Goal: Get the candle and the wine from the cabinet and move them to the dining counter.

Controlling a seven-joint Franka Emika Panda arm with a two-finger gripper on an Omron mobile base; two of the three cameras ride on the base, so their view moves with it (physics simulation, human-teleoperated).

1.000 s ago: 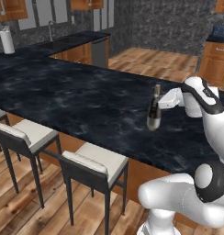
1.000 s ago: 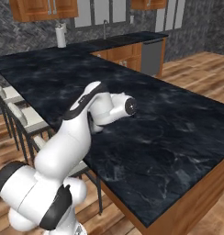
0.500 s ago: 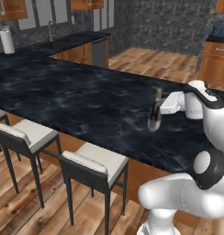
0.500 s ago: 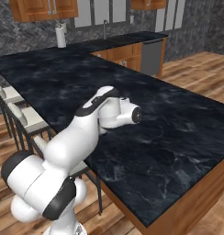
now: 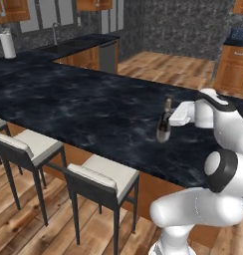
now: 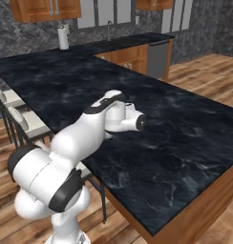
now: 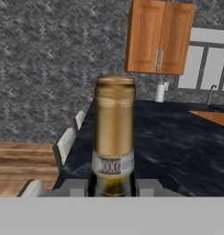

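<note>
Left base view: the dining counter (image 5: 83, 107), black marble with white veins, runs wide across the frame on its wood base. Three cream-seated stools (image 5: 101, 182) stand along its near edge. The white arm reaches in from the right, hand level over the counter. Behind, a smaller dark worktop with a sink faucet and a white paper towel roll (image 5: 7, 45) sits against the herringbone wall.

Right base view: same counter (image 6: 185, 138), the arm's elbow and wrist across its near side; the hand is hidden behind the wrist. A wooden wall cabinet (image 6: 44, 8) hangs at upper left.

The wine (image 5: 164, 124) stands upright near the counter's near edge, its base on or just above the marble; cannot tell which. Gripper (image 5: 167, 118) clasps it about the upper body, below the neck.

Hand view: the wine's gold-foiled neck (image 7: 114, 133) rises between the two fingers (image 7: 78, 188), which press against the glass on both sides.
</note>
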